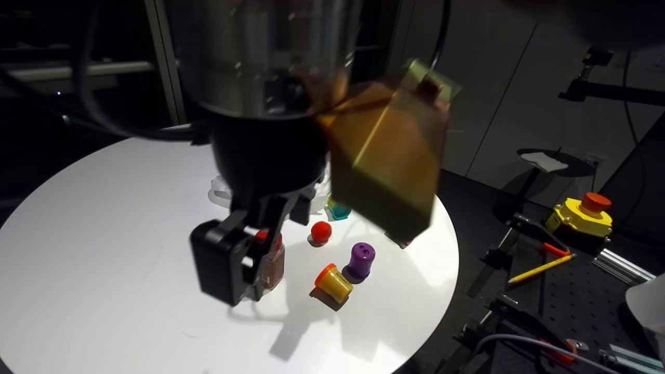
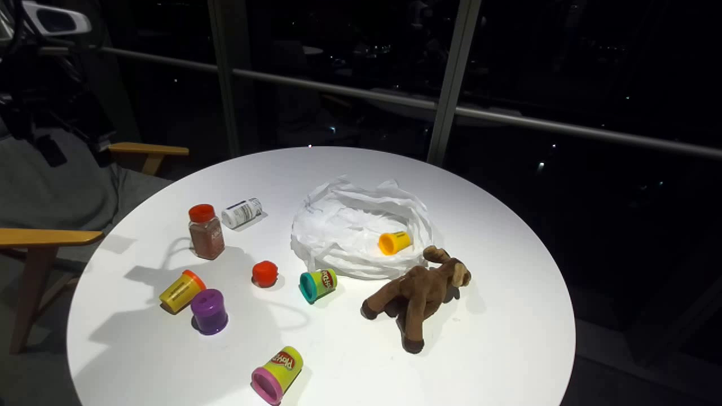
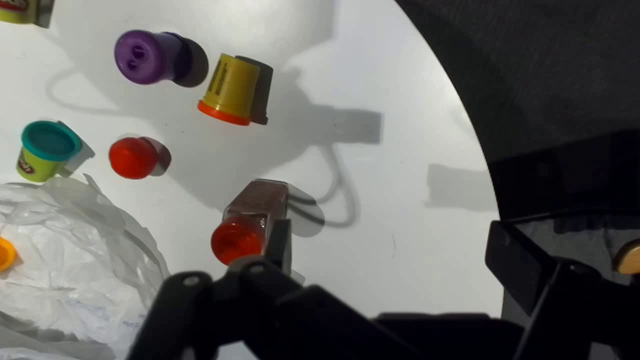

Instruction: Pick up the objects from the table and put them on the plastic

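Observation:
My gripper (image 3: 392, 252) is open and empty above the table; it also shows in an exterior view (image 2: 76, 149). A white plastic bag (image 2: 316, 225) lies spread on the table with a yellow-orange tub (image 2: 395, 242) in it. A red-lidded spice jar (image 2: 207, 234) stands upright; in the wrist view (image 3: 260, 197) it is partly behind one finger. Also on the table are a white bottle (image 2: 242, 213), a red ball (image 2: 265, 273), a yellow tub (image 2: 181, 291), a purple tub (image 2: 210, 313), a teal-lidded tub (image 2: 318, 283), a pink-lidded tub (image 2: 278, 373) and a brown plush animal (image 2: 420, 290).
The round white table (image 2: 496, 338) has its edge near my right finger in the wrist view. A chair (image 2: 51, 237) stands beside the table. A dark bench (image 1: 550, 291) with a red-topped yellow button box (image 1: 579, 217) stands beyond the table.

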Robot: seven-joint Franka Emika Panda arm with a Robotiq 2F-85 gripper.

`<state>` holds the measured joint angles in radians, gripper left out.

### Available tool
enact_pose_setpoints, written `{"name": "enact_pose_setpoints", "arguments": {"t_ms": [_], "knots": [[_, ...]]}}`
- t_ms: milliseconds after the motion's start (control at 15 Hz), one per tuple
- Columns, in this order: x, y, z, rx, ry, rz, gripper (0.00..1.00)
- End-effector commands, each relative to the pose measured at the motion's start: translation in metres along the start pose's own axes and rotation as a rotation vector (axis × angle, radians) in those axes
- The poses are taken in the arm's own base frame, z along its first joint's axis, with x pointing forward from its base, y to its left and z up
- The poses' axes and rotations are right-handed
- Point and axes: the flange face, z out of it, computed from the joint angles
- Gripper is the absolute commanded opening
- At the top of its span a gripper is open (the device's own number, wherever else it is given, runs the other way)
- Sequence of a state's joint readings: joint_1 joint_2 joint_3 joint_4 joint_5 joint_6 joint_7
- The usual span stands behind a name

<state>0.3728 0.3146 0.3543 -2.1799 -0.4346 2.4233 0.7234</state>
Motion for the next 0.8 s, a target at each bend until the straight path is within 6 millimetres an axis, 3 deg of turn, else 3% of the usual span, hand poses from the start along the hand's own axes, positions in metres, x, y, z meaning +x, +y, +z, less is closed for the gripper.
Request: {"name": "enact_pose_setpoints", "arguments": {"t_ms": [0, 333, 733], "knots": [[0.041, -0.014, 0.029, 0.007, 0.042, 0.008, 1.0], [0.063, 0.021, 0.056, 0.033, 0.037, 0.078, 1.0], [0.06, 0.079, 0.079, 0.025, -0.025, 0.07, 1.0]]}}
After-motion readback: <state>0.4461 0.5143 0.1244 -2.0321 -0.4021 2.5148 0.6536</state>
